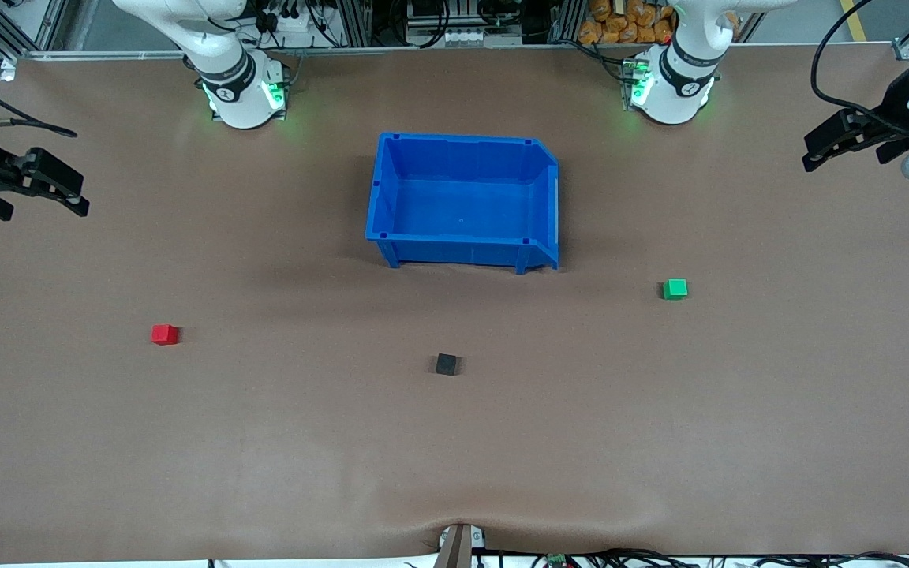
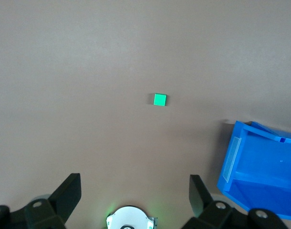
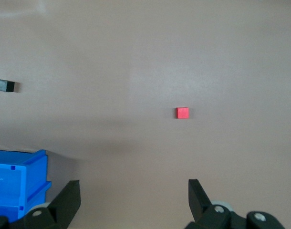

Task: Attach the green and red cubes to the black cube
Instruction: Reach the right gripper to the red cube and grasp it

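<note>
A brown table (image 1: pixel 454 457) is carrying four things, all lying well apart from one another. A blue bin (image 1: pixel 464 201) is sitting open side up near its middle, close to the robots' bases. The black cube (image 1: pixel 447 364) is resting nearer to the front camera than the bin. The red cube (image 1: pixel 164 334) is lying toward the right arm's end of the table, and the green cube (image 1: pixel 675 289) is lying toward the left arm's end, a little farther from the camera than the red one.

Glossy plastic bin (image 1: pixel 462 154), matt brown table (image 1: pixel 454 442)
</note>
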`<state>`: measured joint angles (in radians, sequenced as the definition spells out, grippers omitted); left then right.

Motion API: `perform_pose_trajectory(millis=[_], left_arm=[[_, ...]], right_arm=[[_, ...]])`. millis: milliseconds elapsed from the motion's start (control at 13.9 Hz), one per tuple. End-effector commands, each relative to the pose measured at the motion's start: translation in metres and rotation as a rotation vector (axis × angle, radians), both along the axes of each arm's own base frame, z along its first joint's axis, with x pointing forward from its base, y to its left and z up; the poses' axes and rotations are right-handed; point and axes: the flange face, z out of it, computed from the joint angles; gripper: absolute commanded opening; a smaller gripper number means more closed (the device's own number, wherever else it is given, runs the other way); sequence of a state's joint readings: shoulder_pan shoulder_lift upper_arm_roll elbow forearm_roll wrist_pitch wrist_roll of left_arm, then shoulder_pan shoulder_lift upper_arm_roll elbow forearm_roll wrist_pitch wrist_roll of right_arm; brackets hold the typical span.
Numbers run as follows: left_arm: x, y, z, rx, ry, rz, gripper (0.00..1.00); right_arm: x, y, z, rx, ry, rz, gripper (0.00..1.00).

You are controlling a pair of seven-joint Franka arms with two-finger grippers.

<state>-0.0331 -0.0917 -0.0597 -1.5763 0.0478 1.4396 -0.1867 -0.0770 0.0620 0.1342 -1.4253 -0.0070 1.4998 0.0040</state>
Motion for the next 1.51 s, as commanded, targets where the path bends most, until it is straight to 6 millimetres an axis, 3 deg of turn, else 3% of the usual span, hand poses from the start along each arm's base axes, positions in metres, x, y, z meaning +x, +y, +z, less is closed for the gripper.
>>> perform_pose_trajectory(millis=[0, 144, 288, 432, 505, 577, 793, 937, 1081, 1297, 1441], left_arm=[[0.001, 0.01, 0.0, 0.005, 0.017, 0.012, 1.0], [0.004, 0.013, -0.006, 0.004, 0.029, 0.016, 1.0], [0.003, 0.011, -0.006, 0.004, 0.029, 0.013, 1.0], [0.0, 0.012, -0.006, 0.004, 0.049, 0.016, 1.0], [0.0, 0.012, -0.006, 0.005, 0.053, 0.018, 1.0], [-0.001, 0.012, -0.007, 0.005, 0.056, 0.018, 1.0], [-0.001, 0.014, -0.012, 0.005, 0.067, 0.021, 1.0], [0.0, 0.014, -0.017, 0.006, 0.076, 0.024, 1.0], [0.001, 0.014, -0.023, 0.007, 0.084, 0.025, 1.0], [0.004, 0.014, -0.035, 0.007, 0.09, 0.026, 1.0], [0.006, 0.014, -0.043, 0.011, 0.091, 0.032, 1.0]], right_arm=[[0.028, -0.015, -0.025, -0.002, 0.03, 0.0, 1.0], [0.046, -0.028, -0.037, -0.001, -0.022, -0.024, 1.0], [0.071, -0.039, -0.072, 0.005, -0.031, -0.032, 1.0], [0.101, -0.044, -0.134, 0.018, 0.004, -0.037, 1.0], [0.11, -0.055, -0.163, 0.026, 0.031, -0.06, 1.0], [0.117, -0.078, -0.193, 0.032, 0.067, -0.079, 1.0], [0.142, -0.091, -0.307, 0.031, 0.133, -0.037, 1.0], [0.168, -0.099, -0.346, 0.032, 0.011, -0.02, 1.0], [0.166, -0.111, -0.367, 0.033, 0.03, -0.035, 1.0], [0.144, -0.167, -0.422, 0.061, 0.121, -0.103, 1.0], [0.132, -0.164, -0.441, 0.067, 0.177, -0.046, 1.0]])
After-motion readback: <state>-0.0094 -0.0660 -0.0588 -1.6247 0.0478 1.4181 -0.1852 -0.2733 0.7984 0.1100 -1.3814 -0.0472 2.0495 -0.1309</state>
